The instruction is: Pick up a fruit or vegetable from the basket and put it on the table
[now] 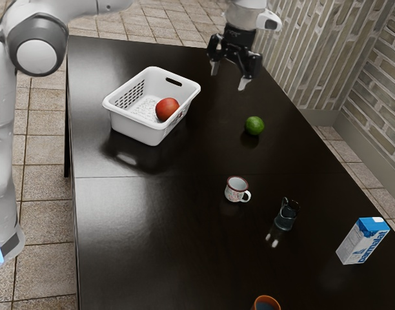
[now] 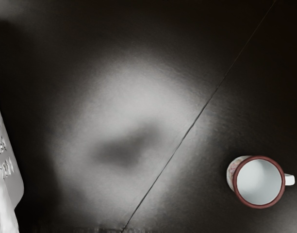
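Note:
My gripper (image 1: 230, 73) hangs high over the table's far part in the exterior view, its two fingers spread wide apart with nothing between them. The white basket (image 1: 133, 128) stands upright on the table to the exterior view's left of it. A red round fruit (image 1: 167, 109) lies inside, near the basket wall. A green lime-like fruit (image 1: 254, 125) rests on the dark table (image 1: 152, 226), outside the basket. In the wrist view, part of the basket (image 2: 10, 179) shows at one edge, and the bare table (image 2: 139, 97) lies below my hand.
A white mug with a red rim (image 1: 236, 189) (image 2: 259, 180) sits mid-table. Beyond it toward the exterior view's right are a dark glass pitcher (image 1: 286, 214) and a blue-and-white carton (image 1: 363, 241). An orange-rimmed cup (image 1: 266, 303) stands at the exterior view's lower edge.

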{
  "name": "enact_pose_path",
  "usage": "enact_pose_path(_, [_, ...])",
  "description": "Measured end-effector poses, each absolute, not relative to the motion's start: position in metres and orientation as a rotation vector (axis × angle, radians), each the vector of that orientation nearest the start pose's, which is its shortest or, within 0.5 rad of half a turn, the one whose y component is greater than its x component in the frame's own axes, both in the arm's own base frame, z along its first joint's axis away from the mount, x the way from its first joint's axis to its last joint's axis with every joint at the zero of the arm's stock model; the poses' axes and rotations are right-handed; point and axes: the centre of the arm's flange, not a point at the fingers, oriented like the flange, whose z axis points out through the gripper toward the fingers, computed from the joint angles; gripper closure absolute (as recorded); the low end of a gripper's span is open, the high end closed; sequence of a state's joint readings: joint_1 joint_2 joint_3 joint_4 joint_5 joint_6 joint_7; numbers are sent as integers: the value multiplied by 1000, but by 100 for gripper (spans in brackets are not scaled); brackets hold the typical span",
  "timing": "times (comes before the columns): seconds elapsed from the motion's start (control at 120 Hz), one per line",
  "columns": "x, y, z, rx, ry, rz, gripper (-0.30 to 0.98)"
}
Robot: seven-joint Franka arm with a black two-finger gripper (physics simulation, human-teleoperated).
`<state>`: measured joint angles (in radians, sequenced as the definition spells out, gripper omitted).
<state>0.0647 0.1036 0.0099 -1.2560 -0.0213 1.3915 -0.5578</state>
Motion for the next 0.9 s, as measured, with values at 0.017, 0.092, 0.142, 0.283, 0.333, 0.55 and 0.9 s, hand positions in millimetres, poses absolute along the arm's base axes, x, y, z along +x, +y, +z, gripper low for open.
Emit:
enact_pose_path(0.017, [561,46,696,-2979,-1078,-27,0])
enact_pose_path(0.092, [556,59,695,-2810,-1439,34,0])
enact_pose_path(0.142, [555,63,693,-2695,-1633,68,0])
enact_pose_path(0.283, [540,82,700,-2366,-2108,149,0])
enact_pose_path(0.333, [518,77,728,-2297,-2243,133,0])
enact_pose_path(0.55, [376,-52,845,-2456,-2333,251,0])
enact_pose_path(0.9, [394,87,710,-2250,-2508,589,0])
